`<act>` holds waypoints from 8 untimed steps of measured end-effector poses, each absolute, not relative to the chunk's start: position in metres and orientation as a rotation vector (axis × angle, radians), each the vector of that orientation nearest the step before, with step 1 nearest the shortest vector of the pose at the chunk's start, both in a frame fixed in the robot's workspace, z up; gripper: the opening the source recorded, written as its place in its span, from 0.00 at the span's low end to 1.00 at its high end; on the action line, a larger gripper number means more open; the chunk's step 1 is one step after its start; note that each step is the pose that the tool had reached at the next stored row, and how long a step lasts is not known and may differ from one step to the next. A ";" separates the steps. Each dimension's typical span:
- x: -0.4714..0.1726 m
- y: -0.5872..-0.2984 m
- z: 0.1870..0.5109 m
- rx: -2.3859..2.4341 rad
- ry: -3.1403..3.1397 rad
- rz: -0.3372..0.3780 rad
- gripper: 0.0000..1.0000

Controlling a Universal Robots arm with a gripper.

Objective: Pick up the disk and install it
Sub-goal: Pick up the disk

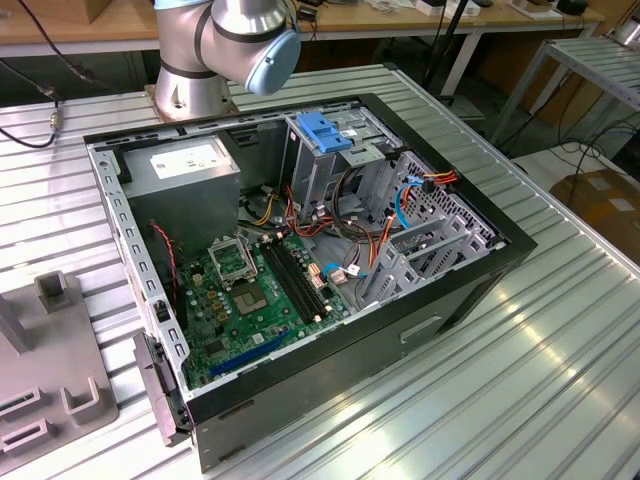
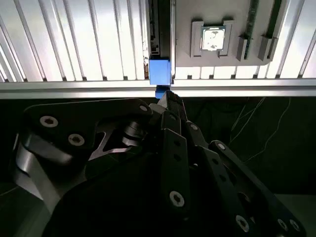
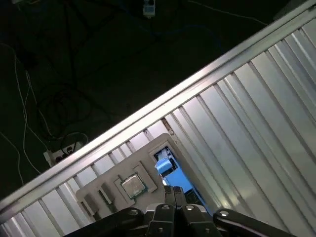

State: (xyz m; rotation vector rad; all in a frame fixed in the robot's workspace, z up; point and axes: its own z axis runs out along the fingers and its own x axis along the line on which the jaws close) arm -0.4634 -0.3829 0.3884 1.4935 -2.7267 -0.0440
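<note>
Hovering over the disk point(image 2: 159, 71) point(image 3: 168, 170), set on edge against one side of the grey holder tray point(image 2: 182, 44) point(image 3: 148, 158).

Showing mostly its bright blue rail frame in both wrist views, at the tray's end nearest the edge rail of the ribbed aluminium table point(image 2: 74, 44). Pointing the gripper point(image 2: 168, 97) point(image 3: 174, 190) down at that blue end, touching it or just short of it; not possible to tell which, nor whether the claw is released or clenched. Sharing the tray with a square processor chip point(image 2: 213, 38), lying apart from the disk. Showing, in the exterior view, the arm's base point(image 1: 190, 85) and blue-capped shoulder joint behind the open computer case point(image 1: 450, 300). Bearing a white label point(image 1: 190, 158) on the power supply inside the case, its print too small to read.
</note>
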 end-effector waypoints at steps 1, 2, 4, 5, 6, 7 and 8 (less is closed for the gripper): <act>-0.463 -0.383 0.388 1.552 -2.693 -0.043 0.10; -0.463 -0.383 0.388 1.568 -2.684 -0.042 0.10; -0.463 -0.383 0.387 1.600 -2.664 -0.041 0.10; -0.463 -0.383 0.387 1.614 -2.657 -0.040 0.10; -0.463 -0.383 0.386 1.631 -2.648 -0.038 0.10; -0.463 -0.383 0.386 1.642 -2.642 -0.036 0.10; -0.463 -0.383 0.385 1.651 -2.638 -0.033 0.11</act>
